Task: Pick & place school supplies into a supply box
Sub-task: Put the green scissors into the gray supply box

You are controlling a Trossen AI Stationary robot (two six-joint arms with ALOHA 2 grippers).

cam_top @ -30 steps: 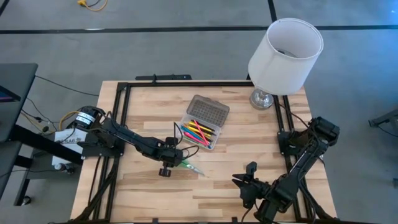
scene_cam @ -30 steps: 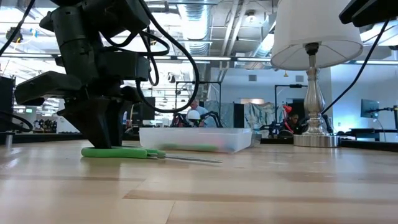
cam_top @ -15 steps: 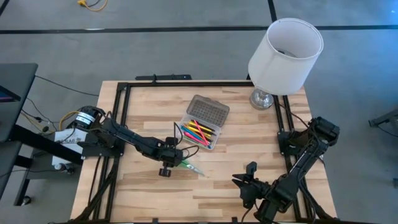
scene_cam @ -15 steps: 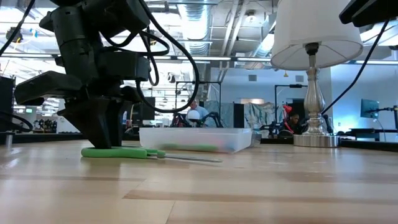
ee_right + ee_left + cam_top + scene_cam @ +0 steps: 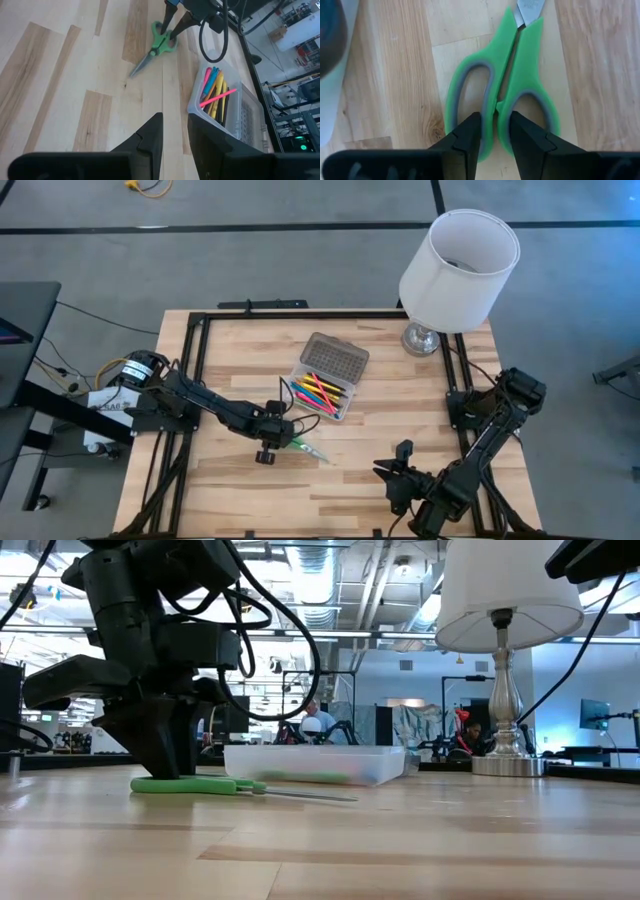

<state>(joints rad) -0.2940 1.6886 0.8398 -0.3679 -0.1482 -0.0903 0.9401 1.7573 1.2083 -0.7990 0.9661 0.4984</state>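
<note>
1. The left gripper [image 5: 287, 437] is down at the table [image 5: 230, 360], its fingers [image 5: 470, 135] planted on the handle end of the scissors [image 5: 502, 85].
2. In the left wrist view the two fingers stand a narrow gap apart, with the inner bars of the green handles between them; they seem to pinch those bars, though contact cannot be confirmed.
3. The scissors lie flat on the wood, blades closed and pointing away from the left gripper, toward the table's front right.
4. In the low view the scissors [image 5: 200, 785] rest on the table under the left arm, not lifted.
5. The box [image 5: 345, 395] sits open just beyond the scissors, near the table's middle, with its grey dotted lid [image 5: 335, 360] folded back on the far side.
6. Pens [image 5: 318, 392] in pink, yellow, blue and orange lie inside the box; one pink pen [image 5: 218, 97] leans across its rim.
7. The right gripper [image 5: 392, 478] waits near the front right of the table, fingers [image 5: 150, 132] slightly apart and holding nothing.
8. A lamp [image 5: 458, 265] with a white shade stands at the far right corner.
</note>
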